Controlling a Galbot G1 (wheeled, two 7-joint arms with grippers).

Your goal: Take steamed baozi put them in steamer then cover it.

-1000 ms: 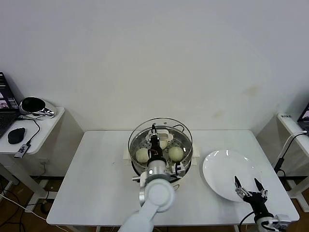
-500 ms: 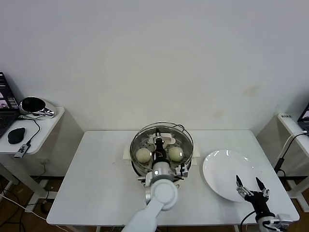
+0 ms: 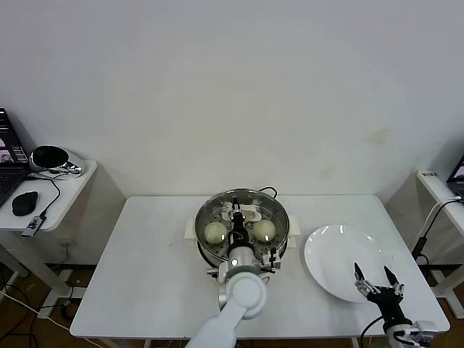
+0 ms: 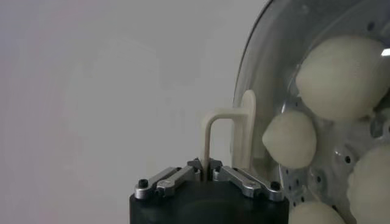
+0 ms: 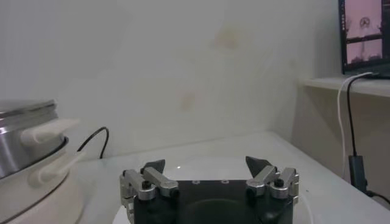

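Left gripper [image 4: 207,171] jaws clamped on cover [image 3: 242,214] handle [image 4: 228,137], cover seated on steamer [image 3: 210,250]. Glass: heavy, rigid, breakable; handle only sound hold. Baozi [image 3: 214,232] beneath. Right gripper [image 5: 209,170] jaws spread, empty.

even, soft indoor light fills the head view, with only faint shadows on the white desk [image 3: 145,275]. small bright glints sit on the round clear glass cover with a metal rim [image 3: 242,217]. in the left wrist view the cream-white dough buns [image 4: 341,76] look soft and slightly blurred, the background a hazy grey.
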